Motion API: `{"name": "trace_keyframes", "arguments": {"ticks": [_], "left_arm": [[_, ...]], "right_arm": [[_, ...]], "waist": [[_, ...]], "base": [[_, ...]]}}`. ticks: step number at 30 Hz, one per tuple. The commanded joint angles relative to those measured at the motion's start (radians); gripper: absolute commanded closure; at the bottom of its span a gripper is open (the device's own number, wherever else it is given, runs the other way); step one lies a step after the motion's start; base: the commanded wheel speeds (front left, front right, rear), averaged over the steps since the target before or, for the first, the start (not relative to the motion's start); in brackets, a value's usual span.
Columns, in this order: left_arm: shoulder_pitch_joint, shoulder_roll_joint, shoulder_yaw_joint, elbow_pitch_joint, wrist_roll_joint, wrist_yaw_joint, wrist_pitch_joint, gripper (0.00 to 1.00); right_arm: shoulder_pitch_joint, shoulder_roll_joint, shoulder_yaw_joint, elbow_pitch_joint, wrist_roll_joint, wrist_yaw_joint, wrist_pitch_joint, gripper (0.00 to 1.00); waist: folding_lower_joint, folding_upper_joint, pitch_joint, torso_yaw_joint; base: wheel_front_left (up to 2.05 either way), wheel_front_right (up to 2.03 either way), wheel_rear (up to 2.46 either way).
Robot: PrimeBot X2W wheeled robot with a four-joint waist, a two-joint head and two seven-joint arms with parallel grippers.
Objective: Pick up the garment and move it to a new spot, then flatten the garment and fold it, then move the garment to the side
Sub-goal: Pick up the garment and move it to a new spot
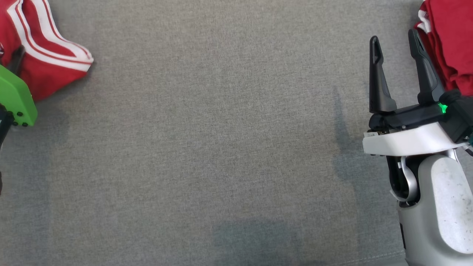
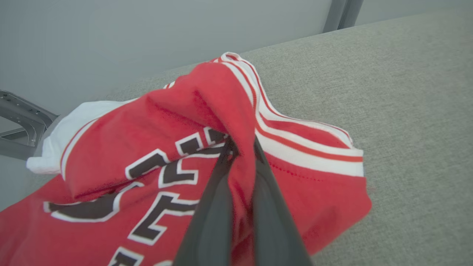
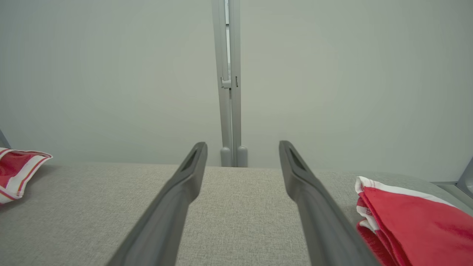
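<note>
A red sports jersey with white-and-red striped trim and black, white-edged lettering (image 2: 147, 125) lies bunched at the far left of the grey fabric-covered desk (image 1: 221, 147). In the head view the jersey (image 1: 48, 55) sits in the top left corner and runs off the frame.

The left claw (image 2: 242, 146) is pressed together on a raised fold of the jersey. Red cloth is pinched between its two dark fingers (image 2: 214, 207), and the fabric rises to a peak right at the tips. The lettered part lies on the left of the claw in the left wrist view and the striped edge on the right. A bright green plate (image 1: 16, 98) on the left arm covers part of the cloth in the head view.

The striped corner of the jersey points toward the middle of the desk. The jersey is too crumpled and cut off to tell its long axis.

The right claw (image 1: 394, 37) is spread wide above the bare desk, holding nothing, well apart from the jersey. Just beside it on the right lies a folded red cloth with white trim (image 1: 451, 40).
</note>
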Motion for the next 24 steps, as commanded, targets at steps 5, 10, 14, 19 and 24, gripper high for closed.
{"name": "trace_keyframes", "arguments": {"ticks": [5, 10, 14, 19, 24], "left_arm": [[-0.010, -0.005, -0.004, -0.057, -0.008, -0.014, -0.053, 1.00], [0.045, -0.003, -0.025, -0.135, -0.016, -0.021, -0.081, 1.00], [0.099, 0.011, -0.037, -0.225, -0.025, -0.023, -0.095, 1.00], [0.170, 0.034, -0.035, -0.356, -0.039, -0.004, -0.093, 1.00], [0.261, 0.070, -0.026, -0.550, -0.061, 0.038, -0.066, 1.00]], "right_arm": [[0.046, -0.002, -0.019, 0.014, -0.014, 0.000, 0.001, 0.00], [0.094, -0.002, -0.040, 0.019, -0.016, 0.000, 0.012, 0.00], [0.141, -0.002, -0.059, 0.013, -0.020, 0.000, 0.024, 0.00], [0.186, -0.002, -0.078, 0.000, -0.020, 0.000, 0.036, 0.00], [0.225, -0.002, -0.090, -0.019, -0.013, 0.000, 0.050, 0.00]], "waist": [[-0.0001, 0.0054, -0.123, 0.023], [-0.0001, 0.0054, -0.211, 0.039], [-0.0001, 0.0054, -0.275, 0.048], [-0.0001, 0.0054, -0.323, 0.053], [-0.0001, 0.0054, -0.354, 0.055]], "base": [[0.00, 0.00, 0.00], [0.00, 0.00, 0.00], [0.00, 0.00, 0.00], [0.00, 0.00, 0.00], [0.00, 0.00, 0.00]]}}
